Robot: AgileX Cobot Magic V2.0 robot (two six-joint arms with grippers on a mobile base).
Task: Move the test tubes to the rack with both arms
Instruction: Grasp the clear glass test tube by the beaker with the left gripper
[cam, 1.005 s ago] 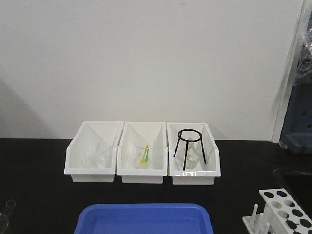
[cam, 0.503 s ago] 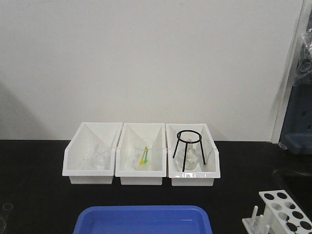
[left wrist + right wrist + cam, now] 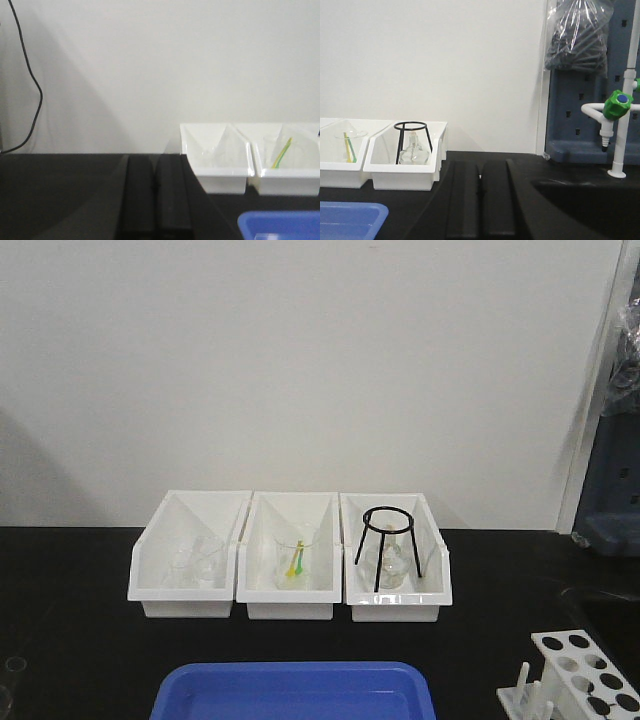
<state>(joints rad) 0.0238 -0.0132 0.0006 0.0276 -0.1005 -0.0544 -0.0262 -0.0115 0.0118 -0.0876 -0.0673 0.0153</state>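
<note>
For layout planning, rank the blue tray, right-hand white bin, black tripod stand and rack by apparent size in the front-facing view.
1. blue tray, though cropped.
2. right-hand white bin.
3. rack and black tripod stand: unsure; the rack is nearer and cut off by the frame.

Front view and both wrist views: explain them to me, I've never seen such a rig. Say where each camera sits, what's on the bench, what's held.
This is a two-armed robot. The front view looks forward over a black bench: three white bins holding glassware, a blue tray, a white rack. Each wrist view sits on an arm, looking along its gripper: left gripper, right gripper, the dark bars at the bottom. Both look shut and hold nothing. No test tubes are visible.
</note>
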